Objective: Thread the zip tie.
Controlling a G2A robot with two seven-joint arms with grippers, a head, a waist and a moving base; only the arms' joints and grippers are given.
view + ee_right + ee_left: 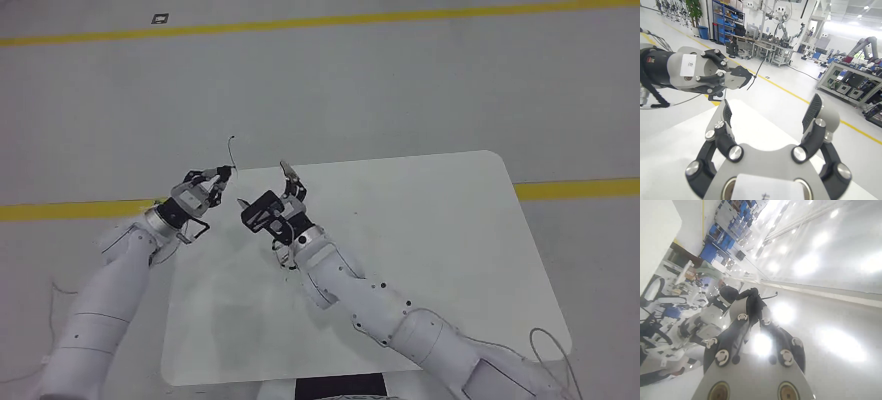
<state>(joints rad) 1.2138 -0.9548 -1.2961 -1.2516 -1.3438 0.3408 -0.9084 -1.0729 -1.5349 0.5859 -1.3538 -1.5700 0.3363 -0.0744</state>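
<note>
A thin black zip tie (232, 150) sticks up from my left gripper (221, 176), which is shut on it above the table's far left corner. In the left wrist view the tie (770, 297) pokes out past the closed fingertips (753, 293). From the right wrist view, the left gripper (749, 77) holds the tie (758, 73) near its middle, with one end slanting up and the other down. My right gripper (772, 109) stands open with nothing between its ribbed pads (812, 111), a short way from the left gripper. Seen from the top, the right gripper (290, 180) is beside the left one.
The white table (420, 260) lies under both arms, and its far edge runs close to the grippers. Yellow floor lines (320, 20) cross behind it. Workbenches and racks (848, 81) stand far off in the room.
</note>
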